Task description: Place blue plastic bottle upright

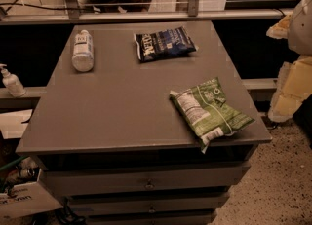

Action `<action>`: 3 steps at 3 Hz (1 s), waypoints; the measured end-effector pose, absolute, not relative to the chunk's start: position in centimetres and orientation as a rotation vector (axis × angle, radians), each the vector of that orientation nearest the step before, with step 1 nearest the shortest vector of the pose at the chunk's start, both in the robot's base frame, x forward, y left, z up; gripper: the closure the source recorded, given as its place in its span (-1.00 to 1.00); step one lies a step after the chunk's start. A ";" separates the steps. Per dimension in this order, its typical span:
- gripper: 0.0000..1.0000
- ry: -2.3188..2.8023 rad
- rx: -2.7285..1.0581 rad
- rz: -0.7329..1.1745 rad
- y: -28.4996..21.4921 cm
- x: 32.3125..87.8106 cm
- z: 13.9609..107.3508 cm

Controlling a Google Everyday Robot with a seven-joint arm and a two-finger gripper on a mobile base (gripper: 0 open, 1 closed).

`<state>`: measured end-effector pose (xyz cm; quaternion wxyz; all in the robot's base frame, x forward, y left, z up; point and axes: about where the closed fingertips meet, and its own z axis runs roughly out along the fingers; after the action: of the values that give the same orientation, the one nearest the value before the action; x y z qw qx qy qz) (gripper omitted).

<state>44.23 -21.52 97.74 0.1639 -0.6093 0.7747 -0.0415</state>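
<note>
The blue plastic bottle (83,50) lies on its side at the far left of the grey cabinet top (122,102), with its white cap pointing toward the far edge. It is clear, with a white-and-blue label. My gripper (294,80) shows as pale, yellowish shapes at the right edge of the view, beside the cabinet's right side. It is far from the bottle and holds nothing that I can see.
A dark blue snack bag (164,43) lies at the far middle. A green chip bag (209,112) lies near the front right corner. A white pump dispenser (10,81) stands on a lower ledge to the left. A metal rail (146,15) runs behind the cabinet.
</note>
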 end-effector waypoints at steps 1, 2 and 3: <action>-1.00 2.112 -1.841 -0.155 -19.9 45.8 97.1; -1.00 1.967 -1.983 -0.176 -16.7 48.4 95.7; -1.00 1.778 -2.127 -0.156 -11.8 51.0 94.3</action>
<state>51.02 -11.82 94.27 0.1814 -0.7532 0.6298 -0.0553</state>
